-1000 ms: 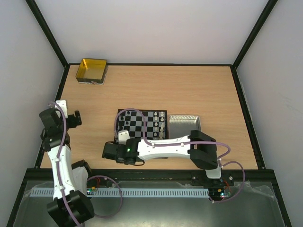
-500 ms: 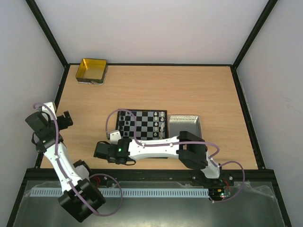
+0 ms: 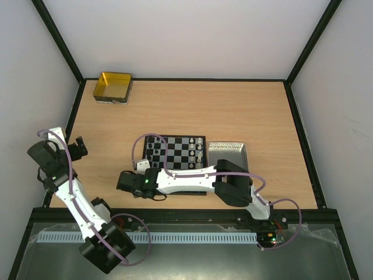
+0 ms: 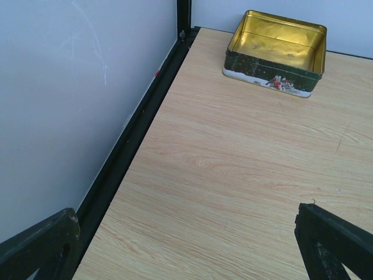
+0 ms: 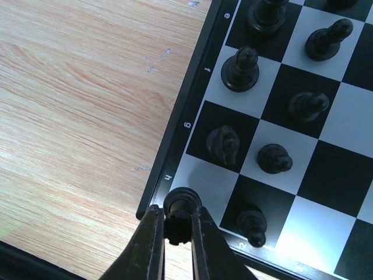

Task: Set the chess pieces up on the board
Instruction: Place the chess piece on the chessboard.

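Letters e–h line the board edge; right gripper pinches a black piece on corner h; left gripper gapes empty by the table left edge

Left pincer agape, right pincer tight.

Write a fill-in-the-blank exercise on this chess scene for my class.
1. The right gripper is shut on a ____ chess piece at a corner of the board.
2. The left gripper has its jaws ____ and holds nothing.
3. The gold-yellow tin sits at the table's far ____ corner.
4. The grey tray lies on the board's ____ side.
Missing words: black; open; left; right.
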Motion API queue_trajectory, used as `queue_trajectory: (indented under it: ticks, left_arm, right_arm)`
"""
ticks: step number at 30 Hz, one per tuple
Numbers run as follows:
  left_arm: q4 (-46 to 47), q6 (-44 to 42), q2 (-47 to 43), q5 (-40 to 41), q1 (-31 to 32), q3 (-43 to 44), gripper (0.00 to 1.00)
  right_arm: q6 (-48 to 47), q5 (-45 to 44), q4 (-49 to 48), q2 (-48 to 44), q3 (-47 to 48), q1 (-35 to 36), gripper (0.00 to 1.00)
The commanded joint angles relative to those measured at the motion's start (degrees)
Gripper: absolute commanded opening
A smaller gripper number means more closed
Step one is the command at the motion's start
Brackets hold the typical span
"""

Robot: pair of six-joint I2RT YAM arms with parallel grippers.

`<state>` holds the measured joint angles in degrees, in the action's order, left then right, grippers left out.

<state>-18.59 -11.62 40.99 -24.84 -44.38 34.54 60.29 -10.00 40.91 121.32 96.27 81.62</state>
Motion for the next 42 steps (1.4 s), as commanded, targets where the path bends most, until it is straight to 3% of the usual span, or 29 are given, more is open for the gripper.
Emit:
queue_trajectory:
  ticks: [1, 26, 42]
  left_arm:
    - [-0.34, -0.73, -1.03, -1.18, -0.68, 0.53, 0.99]
    - [0.09, -0.82, -2.73, -1.18, -1.02, -0.27, 0.99]
    - [0.07, -1.13, -2.85, -1.55, -0.98, -0.6, 0.99]
  right_arm:
    - [0.0, 0.05, -1.04, 0.17, -0.54, -0.82, 0.08]
    - [0.31, 2.61, -5.96, -0.84, -5.35, -2.34, 0.1]
    - [0.61, 2.79, -5.86, -1.15, -5.38, -2.44, 0.18]
